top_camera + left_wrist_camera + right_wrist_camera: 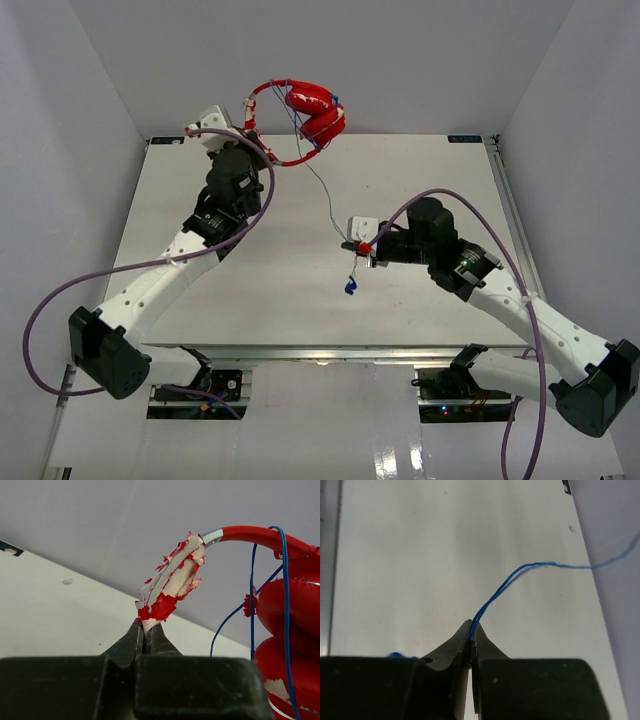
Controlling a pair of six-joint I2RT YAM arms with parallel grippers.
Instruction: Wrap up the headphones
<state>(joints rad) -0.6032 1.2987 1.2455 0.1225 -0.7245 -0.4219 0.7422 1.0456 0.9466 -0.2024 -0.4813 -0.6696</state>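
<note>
Arching purple cable (440, 192) beside right hand (360, 246), plug (349, 288) near.

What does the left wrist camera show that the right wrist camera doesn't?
Only the left wrist view: the left claw pinching the headphones by their peeling headband padding, red ear cups alongside. Only the right wrist view: the right claw shut on a doubled strand of cable. Both: that thin blue cable and the white table.

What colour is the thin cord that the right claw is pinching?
Blue; the cord shows best in the right wrist view.
</note>
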